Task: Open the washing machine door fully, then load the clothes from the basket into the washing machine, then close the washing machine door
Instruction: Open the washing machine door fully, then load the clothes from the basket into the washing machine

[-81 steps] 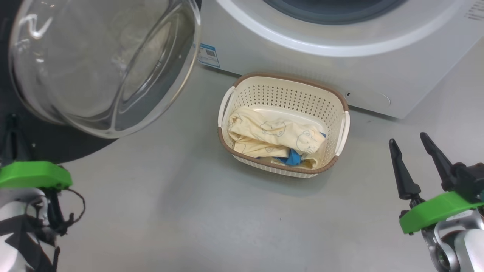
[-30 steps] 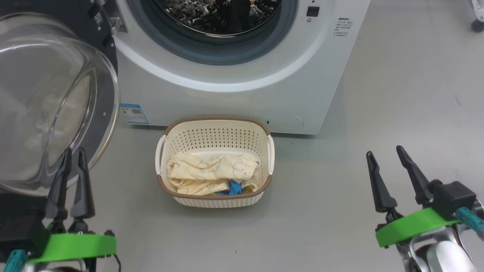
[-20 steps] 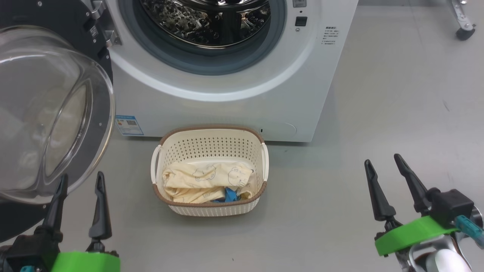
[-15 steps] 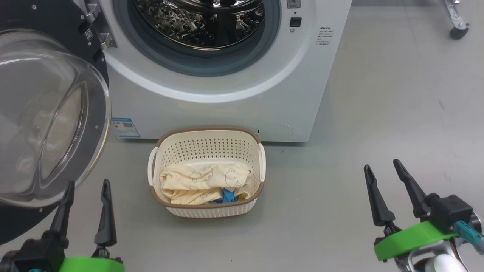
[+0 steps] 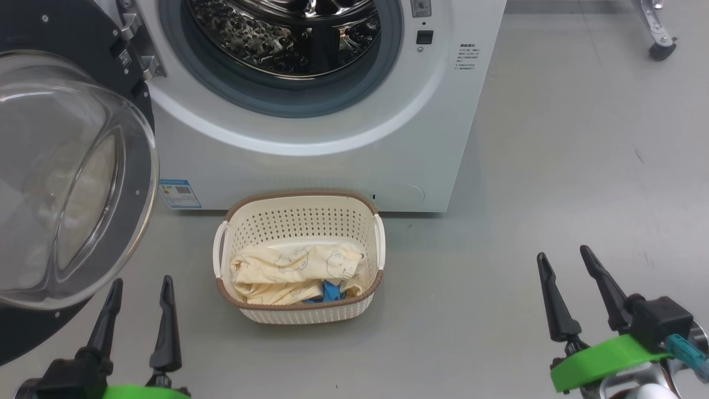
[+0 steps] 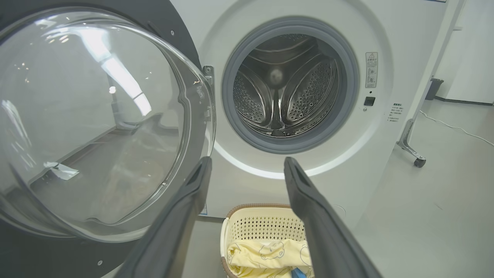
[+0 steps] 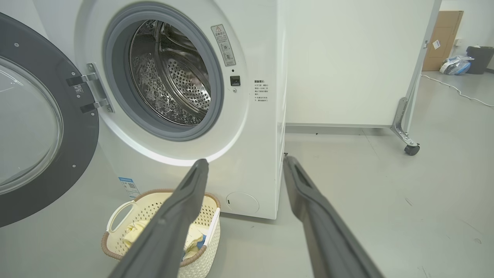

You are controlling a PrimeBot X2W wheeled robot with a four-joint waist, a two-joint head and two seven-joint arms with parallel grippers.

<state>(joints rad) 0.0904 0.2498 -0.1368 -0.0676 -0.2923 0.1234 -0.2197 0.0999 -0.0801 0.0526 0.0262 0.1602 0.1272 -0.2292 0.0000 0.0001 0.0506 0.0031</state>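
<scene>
Black, long-fingered left gripper (image 5: 142, 280) and right gripper (image 5: 562, 252) point toward the big white washing machine (image 5: 310, 166), jaws wide, empty.

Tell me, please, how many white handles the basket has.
2. The left handle sits on the basket's left end in the head view, the right handle on its right end. Neither is hidden.

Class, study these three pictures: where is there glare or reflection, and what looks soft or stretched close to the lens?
Head view: pale glare streaks on the glass of the washing machine door; soft shadow beside the basket. Left wrist view: bright reflections cross that glass, and the left pincer looms large and soft-edged. Right wrist view: the steel drum glints with highlights.
</scene>
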